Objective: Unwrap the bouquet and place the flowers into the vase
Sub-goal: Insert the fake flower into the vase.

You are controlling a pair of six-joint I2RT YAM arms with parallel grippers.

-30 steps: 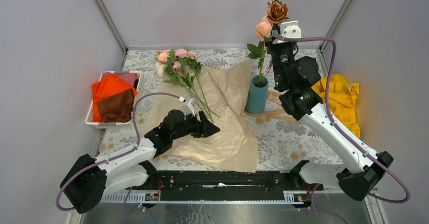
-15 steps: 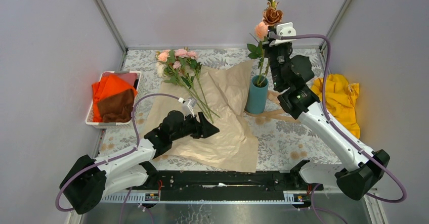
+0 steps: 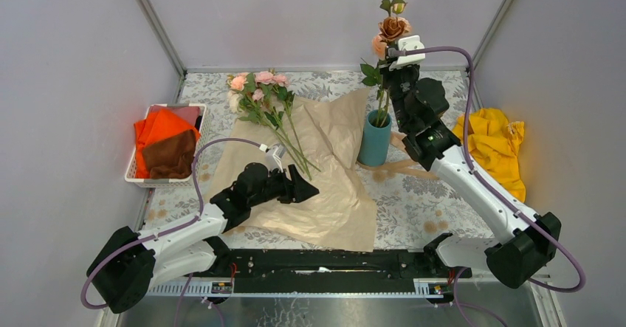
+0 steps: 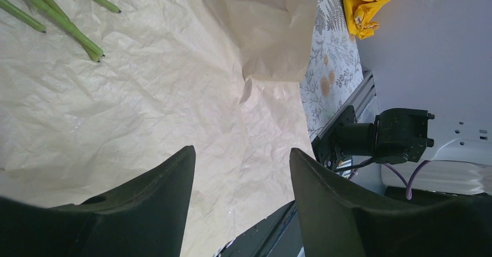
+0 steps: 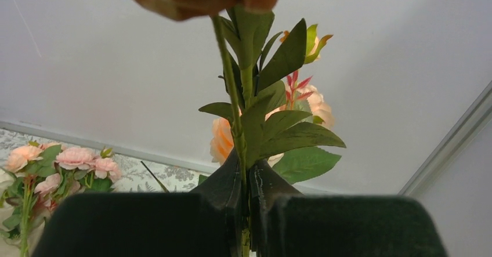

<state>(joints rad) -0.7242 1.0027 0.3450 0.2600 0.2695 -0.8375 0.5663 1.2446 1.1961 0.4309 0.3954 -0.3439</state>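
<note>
- A basket (image 3: 137, 173) of orange and brown cloths was seen well out to the left of the left gripper (image 3: 309, 190). It was judged to have no part in the job.
- The left gripper was held low over the unfolded paper (image 3: 336, 198), its fingers spread wide with nothing between them. It was judged to be poised for the next stem.
- The loose flowers (image 3: 260, 89) were laid on the paper ahead of that gripper, with the heads far from it and the cut ends (image 4: 87, 49) nearest its fingertips. A stem could thus be taken by its bare end.
- The vase (image 3: 375, 144) was stood at the edge of the paper, almost straight below the right gripper (image 5: 244, 183), and a peach rose was already leaning in it.
- The right gripper was raised high above the vase, its fingers pressed together on the stem of a rust-brown rose (image 3: 391, 28).
  - The bloom was carried above the fingers and the stem hung down towards the vase mouth.
  - So high a hold was judged to keep the long stem upright over the short vase.
  - Whether the stem's foot was inside the vase could not be told.
- A yellow cloth (image 3: 496, 147) was left untouched, below and to the right of that gripper.
</note>
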